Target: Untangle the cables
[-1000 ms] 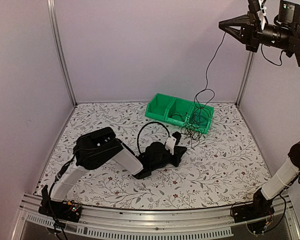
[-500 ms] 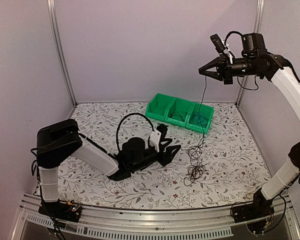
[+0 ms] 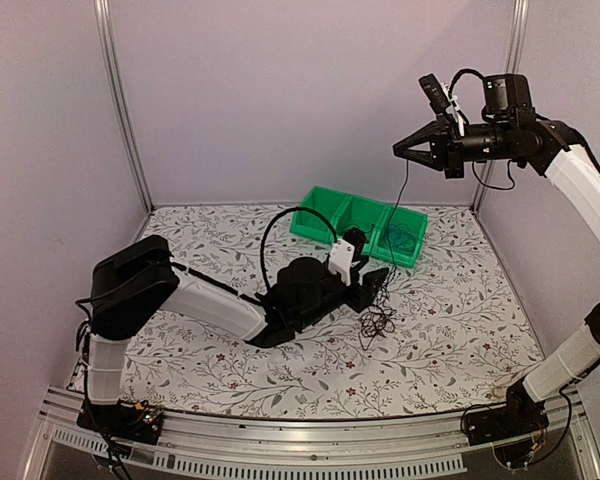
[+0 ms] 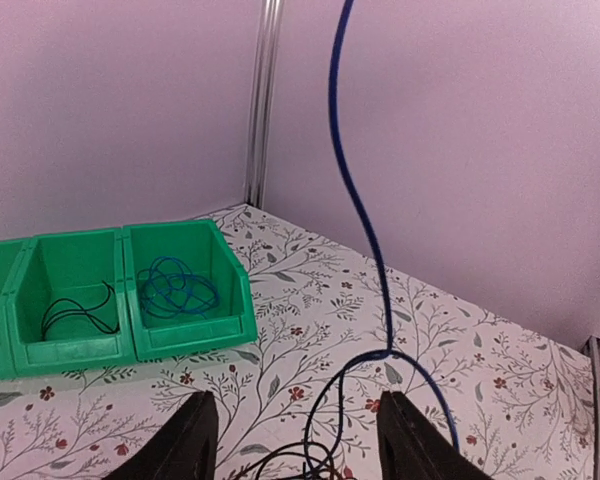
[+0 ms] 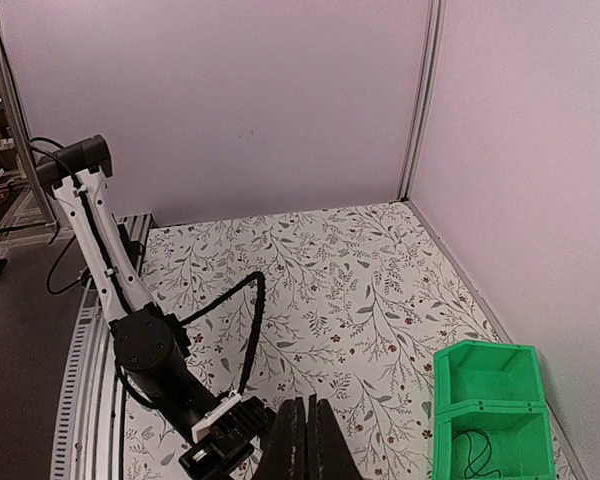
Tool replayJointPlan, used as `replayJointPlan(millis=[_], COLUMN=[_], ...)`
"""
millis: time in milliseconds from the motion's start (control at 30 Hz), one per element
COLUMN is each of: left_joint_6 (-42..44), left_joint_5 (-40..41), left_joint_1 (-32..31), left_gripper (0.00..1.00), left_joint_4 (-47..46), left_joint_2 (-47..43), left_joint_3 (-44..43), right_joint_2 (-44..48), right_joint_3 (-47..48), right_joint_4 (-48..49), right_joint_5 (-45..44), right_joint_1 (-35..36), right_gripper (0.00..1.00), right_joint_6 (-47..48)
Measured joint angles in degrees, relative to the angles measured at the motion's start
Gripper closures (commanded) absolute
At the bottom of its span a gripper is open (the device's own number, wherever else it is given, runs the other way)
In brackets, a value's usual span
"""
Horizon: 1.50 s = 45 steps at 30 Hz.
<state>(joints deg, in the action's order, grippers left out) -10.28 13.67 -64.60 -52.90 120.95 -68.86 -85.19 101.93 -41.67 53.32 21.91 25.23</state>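
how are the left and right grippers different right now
Height: the left gripper sits low over the table, while the right gripper is high above it.
Jaws: the left gripper is open and holds nothing, while the right gripper is shut on a thin blue cable that hangs down toward the tangle on the table.
Both are black and two-fingered.

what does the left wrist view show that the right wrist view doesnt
Only the left wrist view: a blue cable hanging down from above, and a blue coil in the green bin's end compartment. Only the right wrist view: the left arm reaching over the table. Both: the green bin, the black cable in one compartment, and the floral table.
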Motion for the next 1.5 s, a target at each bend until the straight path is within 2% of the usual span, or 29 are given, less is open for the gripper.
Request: replayJointPlan(millis=[300, 500, 700, 800, 867, 1033, 1133, 1300, 1400, 1500], left_joint_6=[0.0, -0.1, -0.4, -2.3, -5.0, -17.4, -23.7, -26.1, -26.0, -25.9], left_joint_5=[0.5, -0.4, -3.6, -4.2, -5.4, -14.1, -17.8, -19.3, -19.7, -19.7], left_joint_1=[0.0, 0.5, 1.4, 2.2, 3.5, 8.9, 12.6, 14.7, 14.4, 14.1], left_gripper=[0.46, 0.45, 0.46, 0.52, 0.59, 0.68, 0.68, 0.65, 0.64, 0.63], left_joint_4=[3.1, 4.3, 4.8, 7.1, 9.3, 9.2, 4.5, 0.5, -0.3, -0.3], left_joint_2=[4.6, 8.4, 16.3, 20.7, 23.4, 26.4, 26.1, 24.8, 24.5, 24.0], left_joint_3=[-3.1, -8.4, -16.7, -20.6, -22.2, -22.5, -19.6, -15.8, -15.0, -14.1], right_joint_2=[0.0, 0.0, 0.0, -0.6, -1.2, -1.9, -3.1, -5.7, -7.2, -8.4], right_joint_3=[0.0, -0.2, 0.0, 4.7, 12.9, 23.0, 28.1, 32.8, 33.6, 32.3], right_joint_4=[0.3, 0.9, 0.3, -1.5, -2.0, -1.1, 2.1, 10.3, 21.8, 40.7], right_joint_5=[0.0, 0.6, 3.2, 5.3, 8.0, 14.6, 18.8, 24.7, 28.5, 31.1], right_joint_1=[0.8, 1.4, 2.2, 2.3, 1.8, -4.2, -9.5, -15.7, -20.5, -26.8], right_gripper=[1.0, 1.0, 1.0, 1.0, 1.0, 1.0, 1.0, 1.0, 1.0, 1.0], right_joint_6=[-0.7, -1.3, -1.9, -2.0, -2.1, -5.2, -8.9, -17.4, -27.3, -42.6])
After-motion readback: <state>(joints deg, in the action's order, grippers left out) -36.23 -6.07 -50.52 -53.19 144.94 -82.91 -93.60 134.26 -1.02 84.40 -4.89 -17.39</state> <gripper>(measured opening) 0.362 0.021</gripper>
